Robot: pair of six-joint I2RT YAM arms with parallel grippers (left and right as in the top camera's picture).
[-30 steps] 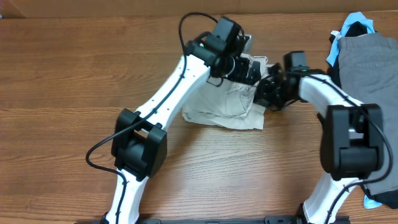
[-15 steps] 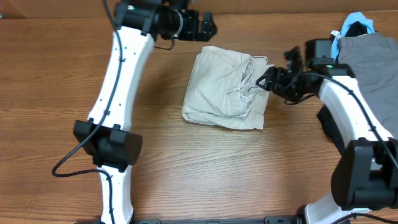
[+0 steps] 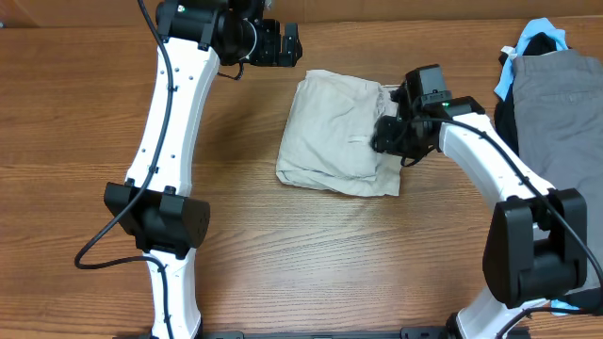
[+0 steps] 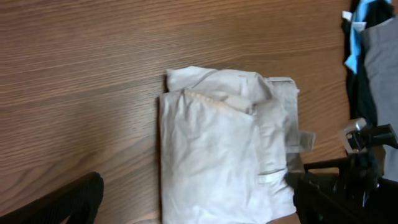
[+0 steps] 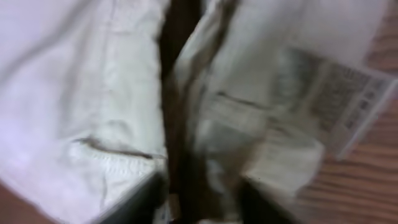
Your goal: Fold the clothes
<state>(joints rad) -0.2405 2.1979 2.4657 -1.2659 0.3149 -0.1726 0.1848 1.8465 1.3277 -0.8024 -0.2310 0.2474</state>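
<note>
The pale beige shorts [image 3: 330,132] lie folded into a thick rectangle at the middle of the table. They also show in the left wrist view [image 4: 217,155] and fill the right wrist view [image 5: 93,93], where a white label [image 5: 348,99] sticks out at the right. My left gripper [image 3: 287,42] is open and empty, raised beyond the shorts' far edge. My right gripper [image 3: 384,137] rests on the shorts' right edge. Its fingers [image 5: 202,202] have a fold of cloth between them, but the view is blurred.
A pile of other clothes lies at the right edge of the table: grey shorts [image 3: 556,94], a light blue garment [image 3: 542,33] and a black one [image 3: 504,113]. Bare wood surrounds the beige shorts on the left and front.
The left arm swung up and away to the far left. The right gripper stayed at the shorts' right edge and rose a little.
</note>
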